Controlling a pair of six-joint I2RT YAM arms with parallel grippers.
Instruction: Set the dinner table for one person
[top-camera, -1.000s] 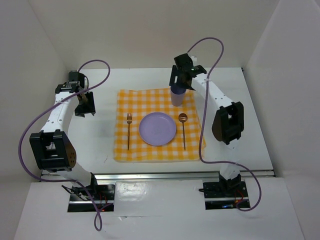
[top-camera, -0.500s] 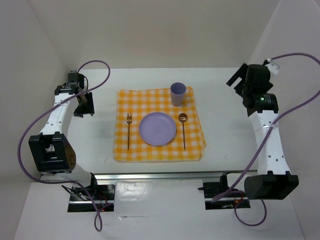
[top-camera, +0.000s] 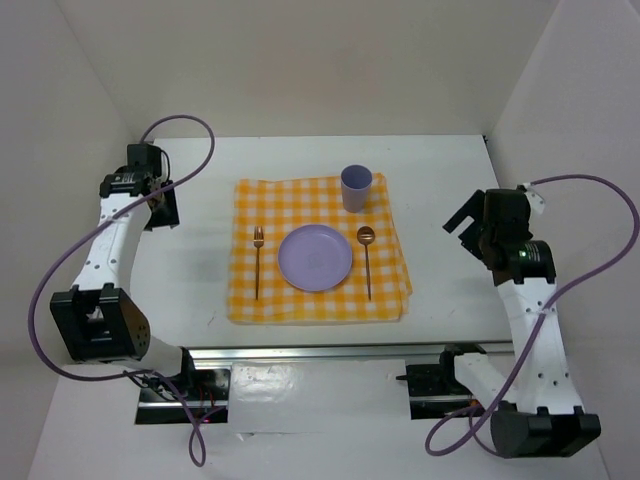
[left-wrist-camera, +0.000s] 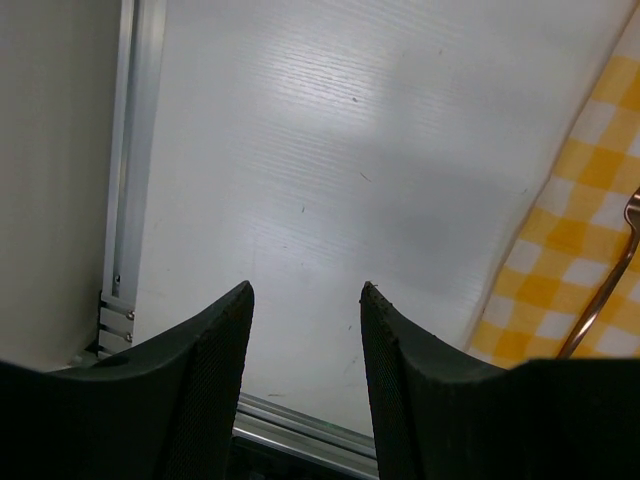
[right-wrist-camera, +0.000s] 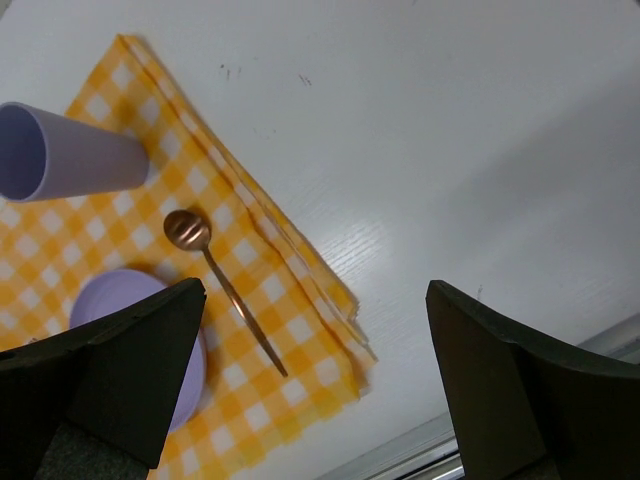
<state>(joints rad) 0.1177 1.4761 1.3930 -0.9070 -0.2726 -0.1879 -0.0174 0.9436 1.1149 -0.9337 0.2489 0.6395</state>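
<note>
Where the cloth (top-camera: 300, 205) ends, the dinner table (top-camera: 200, 265) shows plain matte white.

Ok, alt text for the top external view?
A yellow checked cloth on the table holds a purple plate, fork on its left, spoon on its right, cup beyond the spoon. Left gripper and right gripper hang open beside the cloth.
</note>
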